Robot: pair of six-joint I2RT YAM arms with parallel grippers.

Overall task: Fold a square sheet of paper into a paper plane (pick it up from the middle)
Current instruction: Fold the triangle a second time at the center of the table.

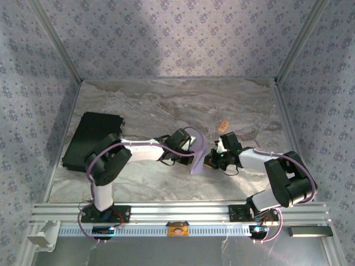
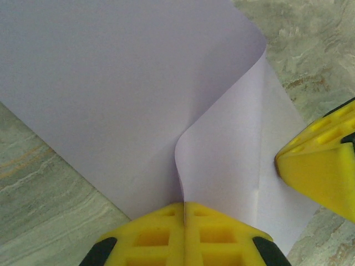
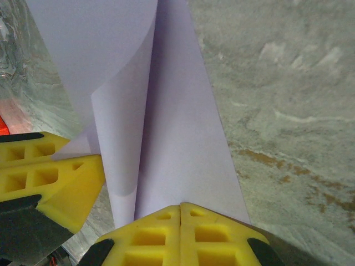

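L hand (image 2: pixel 184 205) pinching, R hand (image 3: pixel 180 206) pressing on 1 lavender sheet (image 2: pixel 111 83).

1. Left arm (image 1: pixel 111 160): based at the near desk (image 1: pixel 166 105) edge, left side; forearm reaches right toward the desk centre.
2. Left gripper (image 2: pixel 184 206): jaws closed flush, pinching the square sheet of paper (image 2: pixel 111 100).
3. Right arm (image 1: pixel 285 180): based at the near edge, right side; forearm reaches left.
4. Right gripper (image 3: pixel 180 208): jaws closed flush, pressing on the same sheet.
5. The two grippers sit just beside each other.
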